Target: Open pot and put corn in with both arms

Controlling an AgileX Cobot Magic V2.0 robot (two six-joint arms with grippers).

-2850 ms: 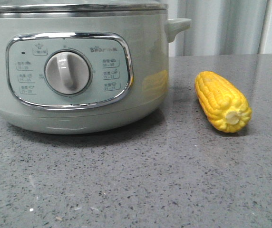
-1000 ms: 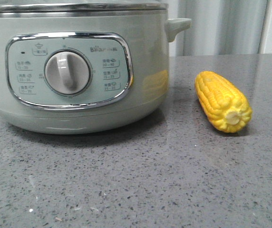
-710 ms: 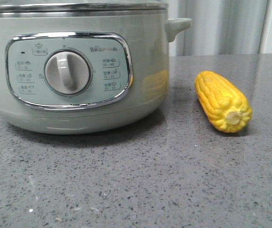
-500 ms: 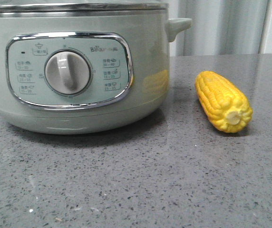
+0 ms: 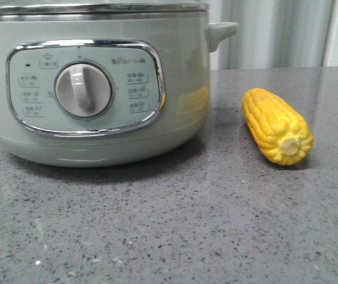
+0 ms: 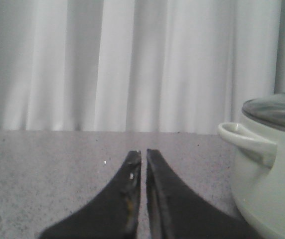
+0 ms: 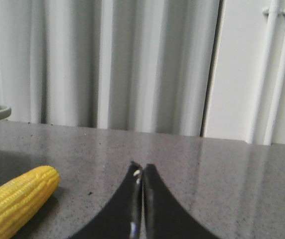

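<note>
the sage-green electric cooker pot [image 5: 98, 89] is sitting on the grey speckled countertop [image 5: 175, 225] with its control panel [image 5: 85, 89] and dial [image 5: 84, 90] facing the front camera. its glass lid [image 6: 277, 110] is resting on the steel rim, so the opening step is not yet done. the corn cob [image 5: 277, 126] is lying on its side just beside the pot on the robot's right, apart from it, its pale cut end pointing toward the camera. that layout is probably splitting the work: lid for the left arm, cob for the right.

the left gripper [image 6: 143, 155] is hanging low over the counter on the pot's left, near the small side handle [image 6: 247, 142]. its fingers are drawn together with only a thin slit between the tips, holding nothing. the right gripper [image 7: 142, 172] is likewise pressed closed and empty, with the cob lying near it toward the pot. a pale curtain [image 7: 107, 59] is hanging behind the counter.

both grippers are sitting too low and too closed to take anything; each will likely need to spread its fingers, and the left one to rise to the lid.
</note>
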